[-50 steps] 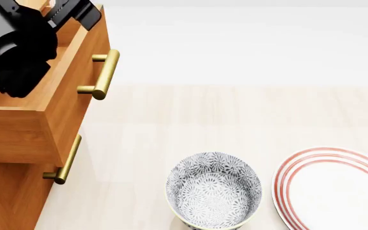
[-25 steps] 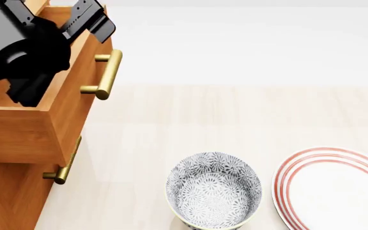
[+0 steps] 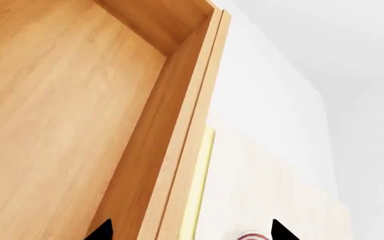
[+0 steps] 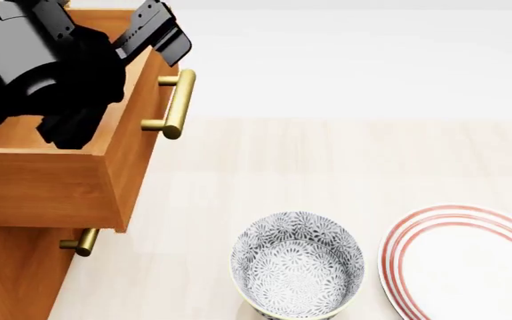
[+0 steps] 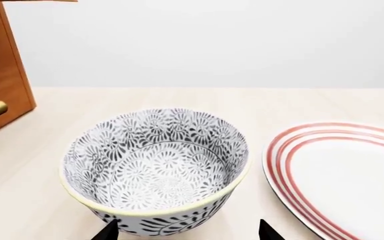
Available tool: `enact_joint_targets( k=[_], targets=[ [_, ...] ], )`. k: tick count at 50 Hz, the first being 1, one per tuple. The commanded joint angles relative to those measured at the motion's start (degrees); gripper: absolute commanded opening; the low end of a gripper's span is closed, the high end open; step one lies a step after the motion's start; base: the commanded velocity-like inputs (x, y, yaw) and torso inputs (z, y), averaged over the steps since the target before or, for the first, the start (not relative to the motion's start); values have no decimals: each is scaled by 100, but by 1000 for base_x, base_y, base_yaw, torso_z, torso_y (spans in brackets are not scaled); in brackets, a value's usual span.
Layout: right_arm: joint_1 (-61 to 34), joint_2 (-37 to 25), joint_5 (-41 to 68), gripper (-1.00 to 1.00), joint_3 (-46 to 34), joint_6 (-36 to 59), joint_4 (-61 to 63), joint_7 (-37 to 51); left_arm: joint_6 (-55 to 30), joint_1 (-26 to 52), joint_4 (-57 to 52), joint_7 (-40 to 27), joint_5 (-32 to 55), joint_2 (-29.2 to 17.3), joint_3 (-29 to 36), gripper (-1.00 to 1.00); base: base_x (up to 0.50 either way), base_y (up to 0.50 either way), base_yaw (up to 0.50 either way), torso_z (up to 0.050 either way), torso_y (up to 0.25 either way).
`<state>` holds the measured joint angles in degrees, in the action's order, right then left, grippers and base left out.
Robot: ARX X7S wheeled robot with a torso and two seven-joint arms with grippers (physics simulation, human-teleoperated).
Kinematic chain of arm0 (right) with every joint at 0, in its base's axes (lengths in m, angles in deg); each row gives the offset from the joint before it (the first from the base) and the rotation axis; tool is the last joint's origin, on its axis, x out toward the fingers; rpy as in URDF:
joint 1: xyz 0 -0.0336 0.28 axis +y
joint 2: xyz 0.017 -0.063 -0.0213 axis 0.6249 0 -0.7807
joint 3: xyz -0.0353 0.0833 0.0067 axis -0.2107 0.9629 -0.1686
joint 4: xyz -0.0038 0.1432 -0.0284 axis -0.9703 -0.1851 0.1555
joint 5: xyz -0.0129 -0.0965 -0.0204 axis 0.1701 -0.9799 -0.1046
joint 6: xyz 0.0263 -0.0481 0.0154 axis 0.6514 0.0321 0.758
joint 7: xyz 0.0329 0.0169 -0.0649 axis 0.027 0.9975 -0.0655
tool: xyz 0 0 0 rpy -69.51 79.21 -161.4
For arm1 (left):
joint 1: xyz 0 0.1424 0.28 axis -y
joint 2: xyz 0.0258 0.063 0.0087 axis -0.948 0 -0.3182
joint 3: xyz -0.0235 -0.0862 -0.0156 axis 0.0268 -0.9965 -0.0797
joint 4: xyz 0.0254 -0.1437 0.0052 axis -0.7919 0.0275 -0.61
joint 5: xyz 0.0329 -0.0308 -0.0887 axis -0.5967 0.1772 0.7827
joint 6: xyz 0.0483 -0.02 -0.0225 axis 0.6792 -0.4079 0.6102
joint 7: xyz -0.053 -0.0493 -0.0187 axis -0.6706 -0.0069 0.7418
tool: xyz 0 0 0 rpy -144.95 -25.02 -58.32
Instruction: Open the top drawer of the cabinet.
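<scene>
Since a second ago the top drawer has slid further out of the cabinet, and its brass handle now sits more to the right in the head view, the drawer's body covering more of the lower handle. The left gripper hangs over the drawer's front edge; in the left wrist view its two fingertips stand apart, one on the inner side of the drawer front and one on the handle side, clamped on nothing. The right gripper is spread wide, empty, just beside the patterned bowl, with the red-striped plate next to it
</scene>
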<state>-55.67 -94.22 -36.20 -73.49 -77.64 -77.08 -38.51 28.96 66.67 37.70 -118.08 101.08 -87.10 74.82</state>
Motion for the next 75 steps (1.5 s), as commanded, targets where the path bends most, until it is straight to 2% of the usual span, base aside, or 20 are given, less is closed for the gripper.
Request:
enact_joint_targets(
  k=[1,48,68,75],
  targets=[
    [7,80,-103,100,98,-3,32,-131,136,41,-80,147,666,163,353,100,0,0,0,0,0],
    [10,-16,21,100,76,48,108,-137,811,182,-761,334,2830,150,2729,100,0,0,0,0,0],
    [7,-22,39,100,37,11,50,-177,1334,171,-1476,314,3867,156,3690,100,0,0,0,0,0],
    [-12,-21,51,100,25,25,31,-184,1469,181,-1882,401,3865,37,3959,100,0,0,0,0,0]
  ],
)
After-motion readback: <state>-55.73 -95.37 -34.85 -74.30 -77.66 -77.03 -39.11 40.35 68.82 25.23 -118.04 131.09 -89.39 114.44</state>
